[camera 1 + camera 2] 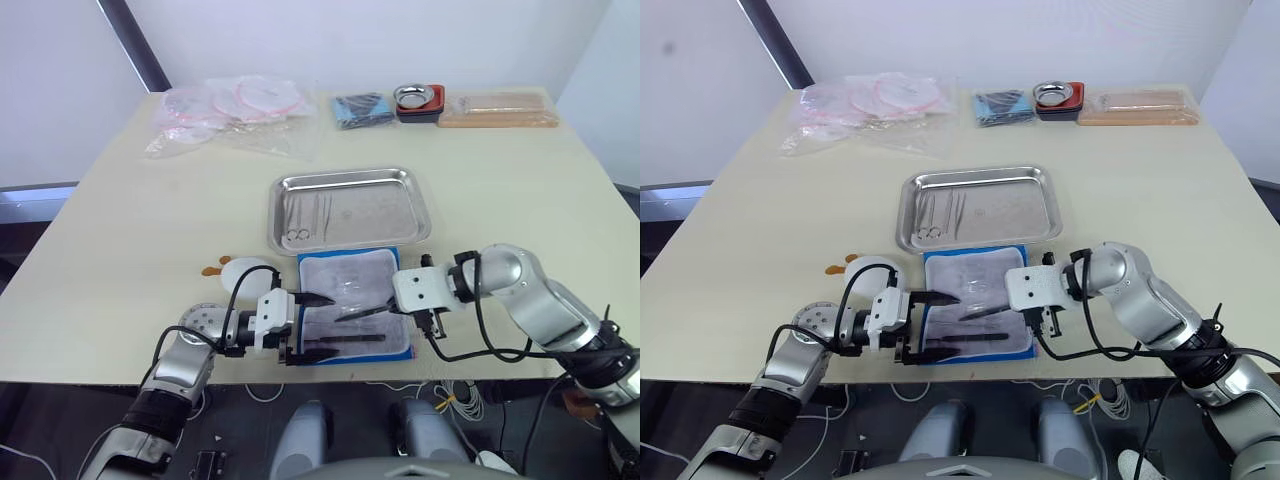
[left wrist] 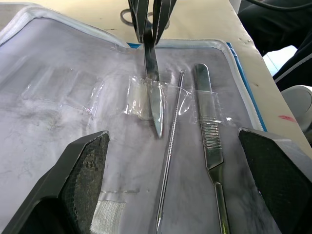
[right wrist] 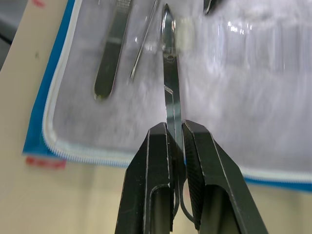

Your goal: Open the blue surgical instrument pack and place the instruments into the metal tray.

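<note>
While the blue surgical instrument pack (image 1: 352,305) lies unfolded at the near edge of the pale wooden table (image 1: 120,230), whitish lining up, the left gripper (image 1: 310,325) reaches in from the pack's left side with its 2 black fingers spread, 1 over the lining and 1 along the near edge, clasping nothing. From the right, the right gripper (image 1: 392,305) is clenched on a pair of thin silver scissors (image 1: 360,312) angled across the lining. Just beyond the pack sits the shiny rectangular metal tray (image 1: 420,205), with several slim instruments (image 1: 308,222) lying in its left half. Along the far edge rest clear bags of pink tubing (image 1: 235,110), a small blue packet (image 1: 362,108), a round steel bowl on a red base (image 1: 418,100) and a long tan package (image 1: 498,110).

Seen from the left wrist, the scissors (image 2: 152,73) have their tip tucked in a clear pocket, with a thin silver probe (image 2: 171,146) and a flat scalpel handle (image 2: 210,141) lying alongside on the lining.

From the right wrist, the black fingers (image 3: 156,185) are pinched tight on the scissors (image 3: 171,92) near the handle end, blades pointing out over the pack (image 3: 48,112).
</note>
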Motion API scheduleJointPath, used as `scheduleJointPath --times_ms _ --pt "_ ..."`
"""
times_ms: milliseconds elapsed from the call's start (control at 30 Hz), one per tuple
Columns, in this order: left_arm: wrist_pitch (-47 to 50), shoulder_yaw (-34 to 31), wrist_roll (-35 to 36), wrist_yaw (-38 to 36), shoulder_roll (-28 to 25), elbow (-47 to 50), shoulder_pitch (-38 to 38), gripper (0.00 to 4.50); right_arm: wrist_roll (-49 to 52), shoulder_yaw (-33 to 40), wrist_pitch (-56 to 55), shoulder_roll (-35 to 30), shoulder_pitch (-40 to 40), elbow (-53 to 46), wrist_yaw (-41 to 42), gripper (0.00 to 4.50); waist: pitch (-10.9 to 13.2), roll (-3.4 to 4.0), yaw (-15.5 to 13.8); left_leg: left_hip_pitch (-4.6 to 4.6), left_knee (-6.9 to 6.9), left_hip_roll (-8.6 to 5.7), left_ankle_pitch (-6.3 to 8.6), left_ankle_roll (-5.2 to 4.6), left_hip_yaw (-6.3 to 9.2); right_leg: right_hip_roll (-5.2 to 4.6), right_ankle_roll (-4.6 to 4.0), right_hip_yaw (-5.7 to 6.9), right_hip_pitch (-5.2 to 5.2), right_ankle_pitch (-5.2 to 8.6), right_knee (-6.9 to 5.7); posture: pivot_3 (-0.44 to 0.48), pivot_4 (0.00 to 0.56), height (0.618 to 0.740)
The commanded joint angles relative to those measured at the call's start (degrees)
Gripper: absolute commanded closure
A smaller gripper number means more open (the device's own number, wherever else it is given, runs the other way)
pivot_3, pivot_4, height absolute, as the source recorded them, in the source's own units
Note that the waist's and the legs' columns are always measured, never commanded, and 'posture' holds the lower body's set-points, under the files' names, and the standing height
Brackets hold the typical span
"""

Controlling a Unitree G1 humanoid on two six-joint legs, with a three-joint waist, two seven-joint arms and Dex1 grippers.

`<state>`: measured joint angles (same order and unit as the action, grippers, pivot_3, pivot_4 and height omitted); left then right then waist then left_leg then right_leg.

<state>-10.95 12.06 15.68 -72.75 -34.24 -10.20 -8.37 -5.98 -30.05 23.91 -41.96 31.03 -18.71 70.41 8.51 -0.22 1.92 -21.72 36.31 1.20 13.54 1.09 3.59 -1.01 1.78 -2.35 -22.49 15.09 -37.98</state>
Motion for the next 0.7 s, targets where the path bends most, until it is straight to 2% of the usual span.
scheduleJointPath --times_ms 33,433,600,700 --pt "4.0 2.5 -4.0 0.2 -0.9 -5.9 2.1 0.0 1.3 2.4 -1.0 -1.9 0.6 -2.1 1.8 4.43 0.0 -0.01 0.0 0.0 0.0 0.0 0.0 0.0 0.0 0.0 0.0 0.0 0.0 0.0 0.0 0.0 0.15 0.74" --pt "4.8 1.7 -3.0 1.4 0.2 -4.9 2.9 0.0 5.2 8.7 -2.3 -8.7 0.4 -2.0 4.3 4.43 0.0 -0.01 0.1 0.01 0.0 0.01 0.0 0.0 -0.01 0.0 0.0 0.0 -0.02 0.0 0.0 0.0 0.15 0.74" --pt "5.3 1.2 -2.5 2.0 0.6 -4.5 3.1 0.0 8.2 11.5 0.1 -8.5 0.9 -1.3 4.3 4.43 0.0 0.0 0.1 0.0 0.0 0.03 0.0 0.0 -0.01 0.0 0.0 0.0 -0.02 0.0 0.0 0.0 0.15 0.74" --pt "5.6 0.9 -2.1 2.5 1.1 -4.3 3.1 0.0 10.3 13.7 3.0 -5.8 2.3 0.5 1.2 4.43 0.0 -0.01 0.1 -0.01 0.0 0.03 0.0 0.0 -0.02 0.0 0.0 -0.01 -0.03 0.0 0.0 0.0 0.15 0.74"
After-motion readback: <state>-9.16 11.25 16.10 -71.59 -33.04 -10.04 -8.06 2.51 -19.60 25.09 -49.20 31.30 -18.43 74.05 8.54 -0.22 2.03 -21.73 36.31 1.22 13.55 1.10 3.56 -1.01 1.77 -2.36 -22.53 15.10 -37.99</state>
